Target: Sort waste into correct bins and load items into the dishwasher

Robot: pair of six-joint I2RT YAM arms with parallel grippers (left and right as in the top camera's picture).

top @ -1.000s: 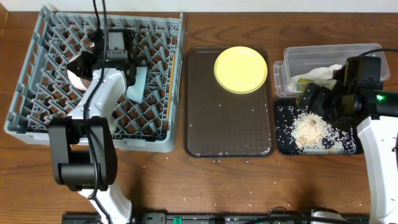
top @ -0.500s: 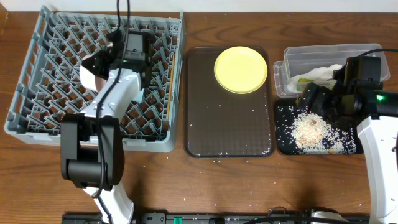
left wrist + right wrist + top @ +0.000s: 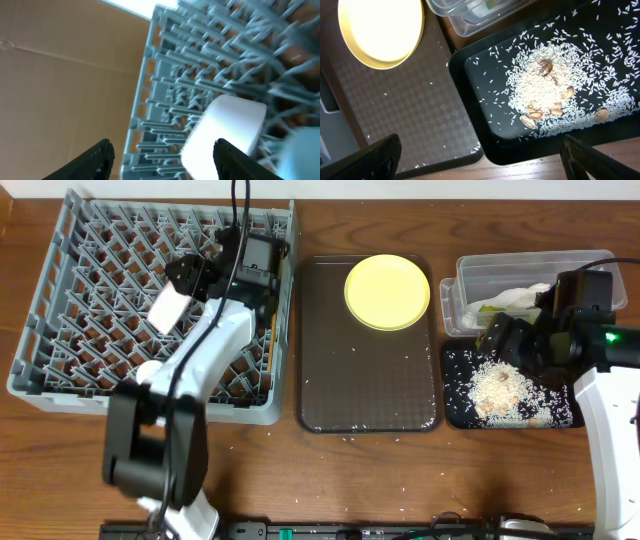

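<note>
Pincers gape wide, apparently empty: left pincer [image 3: 164, 152] near white cup [image 3: 225, 132], right pincer [image 3: 480, 147] above black tray [image 3: 470, 95].

The grey rack [image 3: 80, 300] sits at the desk's left, its pegs upright. A white cup [image 3: 170, 307] lies tilted among them. The round yellow plate [image 3: 387, 292] lies flat between rack and tub. The clear tub [image 3: 470, 272] holds a crumpled napkin [image 3: 522, 296] and a green wrapper [image 3: 490, 308]. Just beside it, the glossy black tray [image 3: 453, 410] carries a heap of rice [image 3: 500, 388] with brownish bits.
</note>
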